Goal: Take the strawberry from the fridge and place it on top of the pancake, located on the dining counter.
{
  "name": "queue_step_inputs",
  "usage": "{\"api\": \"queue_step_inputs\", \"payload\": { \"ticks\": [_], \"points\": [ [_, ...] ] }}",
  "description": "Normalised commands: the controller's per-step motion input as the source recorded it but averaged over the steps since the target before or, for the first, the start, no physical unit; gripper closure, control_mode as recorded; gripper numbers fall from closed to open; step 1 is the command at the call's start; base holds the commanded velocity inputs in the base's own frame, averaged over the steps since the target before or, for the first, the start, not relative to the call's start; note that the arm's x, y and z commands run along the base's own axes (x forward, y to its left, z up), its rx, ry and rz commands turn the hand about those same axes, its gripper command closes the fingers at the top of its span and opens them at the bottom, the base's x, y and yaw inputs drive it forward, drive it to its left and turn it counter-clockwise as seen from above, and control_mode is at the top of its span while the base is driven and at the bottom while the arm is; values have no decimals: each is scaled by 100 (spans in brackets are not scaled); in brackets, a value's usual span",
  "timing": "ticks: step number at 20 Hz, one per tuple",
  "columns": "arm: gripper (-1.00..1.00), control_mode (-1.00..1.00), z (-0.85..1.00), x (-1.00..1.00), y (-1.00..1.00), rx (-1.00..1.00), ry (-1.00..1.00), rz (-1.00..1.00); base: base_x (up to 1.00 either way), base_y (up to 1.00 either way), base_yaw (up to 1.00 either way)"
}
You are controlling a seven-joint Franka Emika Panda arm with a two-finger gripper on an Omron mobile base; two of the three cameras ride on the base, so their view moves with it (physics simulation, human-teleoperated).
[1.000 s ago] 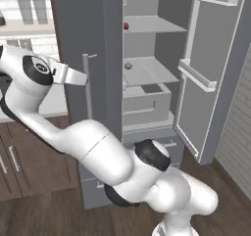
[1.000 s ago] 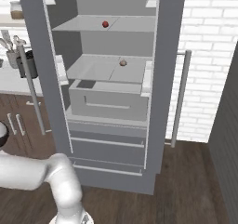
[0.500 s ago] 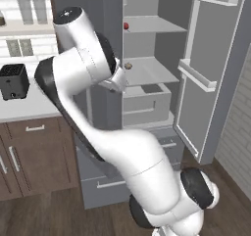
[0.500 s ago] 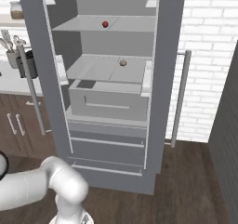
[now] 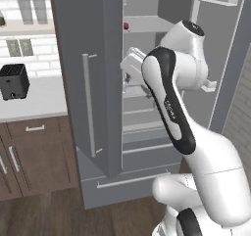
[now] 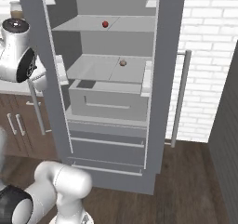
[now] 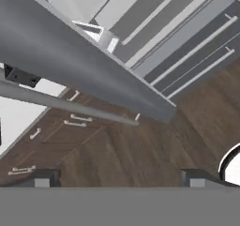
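The fridge (image 6: 162, 79) stands with both doors swung open. The strawberry (image 6: 105, 24) lies on the upper shelf, and the left base view catches it as a red dot (image 5: 125, 26) just past the left door's edge. My gripper (image 7: 119, 180) is open and holds nothing; it points down along the left door's edge toward the floor. In the left base view my hand (image 5: 131, 69) hangs in the fridge opening, below the strawberry's shelf. The pancake and the dining counter are out of view.
A small brownish lump (image 6: 122, 63) sits on the lower shelf above a wide drawer (image 6: 109, 102). The left door (image 5: 90, 78) with its long handle (image 5: 88, 105) stands close beside my hand. A black toaster (image 5: 12, 82) rests on the worktop over brown cabinets (image 5: 34, 152).
My arm has swung from far left, across the front of the left door, to the fridge opening. The gripper has stayed open. The strawberry has not moved.
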Motion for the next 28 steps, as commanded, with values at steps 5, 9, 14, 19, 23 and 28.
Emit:
{"api": "queue_step_inputs", "payload": {
  "ticks": [5, 9, 14, 19, 23, 28],
  "points": [
    [-100, -100, 7, 80, -99, 47, 1, 8, 0, 0, 0],
    [-100, -100, -6, 99, -42, 13, 8, 1, 0, 0, 0],
    [-100, -100, -35, 100, -18, 0, -1, 0, 0, 0, 0],
    [-100, -100, -29, 98, 7, 3, -1, 0, 0, 0, 0],
    [-100, -100, -19, 52, 36, 4, -5, 1, 0, 0, 0],
    [-100, -100, -20, 3, 29, 2, 0, 11, 0, 0, 0]
  ]
}}
